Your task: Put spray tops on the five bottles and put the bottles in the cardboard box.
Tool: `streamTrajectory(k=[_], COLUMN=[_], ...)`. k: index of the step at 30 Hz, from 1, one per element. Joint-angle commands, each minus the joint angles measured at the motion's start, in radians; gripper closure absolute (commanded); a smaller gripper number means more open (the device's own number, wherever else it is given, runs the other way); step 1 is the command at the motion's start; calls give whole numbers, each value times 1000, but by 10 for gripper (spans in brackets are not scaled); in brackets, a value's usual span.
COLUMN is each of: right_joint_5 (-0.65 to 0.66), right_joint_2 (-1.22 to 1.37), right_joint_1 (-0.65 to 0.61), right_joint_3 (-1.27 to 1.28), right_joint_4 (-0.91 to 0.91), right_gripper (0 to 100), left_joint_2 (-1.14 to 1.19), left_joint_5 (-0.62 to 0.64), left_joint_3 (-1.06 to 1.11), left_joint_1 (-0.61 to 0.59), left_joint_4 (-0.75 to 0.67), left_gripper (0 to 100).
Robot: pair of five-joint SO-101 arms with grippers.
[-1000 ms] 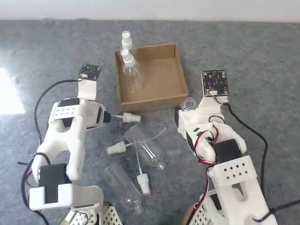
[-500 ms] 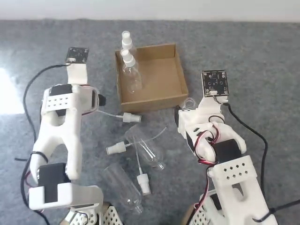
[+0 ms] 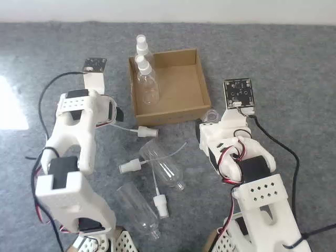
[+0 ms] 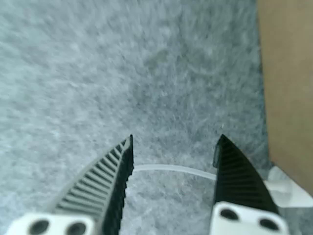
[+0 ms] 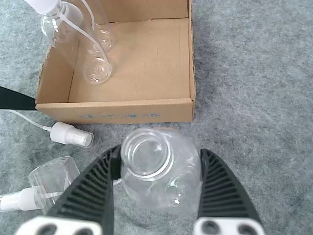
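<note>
On grey felt (image 3: pixel 294 63), your right gripper (image 5: pixel 159 154) clamps an uncapped bottle (image 5: pixel 164 178) neck-up beside the cardboard box (image 3: pixel 170 116), seemingly awaiting capping, while your left gripper (image 4: pixel 173 144) gapes wide astride the tube (image 4: pixel 171 170) of a spray top (image 3: pixel 146 132).

Two white plastic arms (image 3: pixel 73 142), black motor blocks (image 3: pixel 254 169), thin red and black wires (image 3: pixel 229 153), small square camera boards (image 3: pixel 239 94), black ridged fingers (image 4: pixel 115 166), rows of little holes (image 3: pixel 262 190)

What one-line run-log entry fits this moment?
left gripper: open over spray top tube | right gripper: shut on uncapped bottle | cardboard box: two topped bottles inside
</note>
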Motion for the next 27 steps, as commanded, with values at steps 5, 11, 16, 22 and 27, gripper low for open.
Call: streamTrajectory(k=[5,11,16,22,27], right_joint_5=[20,20,21,21,21], right_joint_2=[-31,-31,-31,-31,-31], right_joint_1=[10,10,10,12,12], right_joint_3=[-14,-14,-14,-14,-14], right_joint_4=[-22,-22,-22,-22,-22], right_gripper=[921,921,921,921,921], left_joint_2=[51,41,41,40,15], left_joint_5=[-12,-26,-26,-26,-31], left_joint_3=[-122,-120,-120,-120,-116], left_joint_1=[6,23,48,66,66], left_joint_4=[190,353,462,549,568], left_gripper=[754,807,807,807,807])
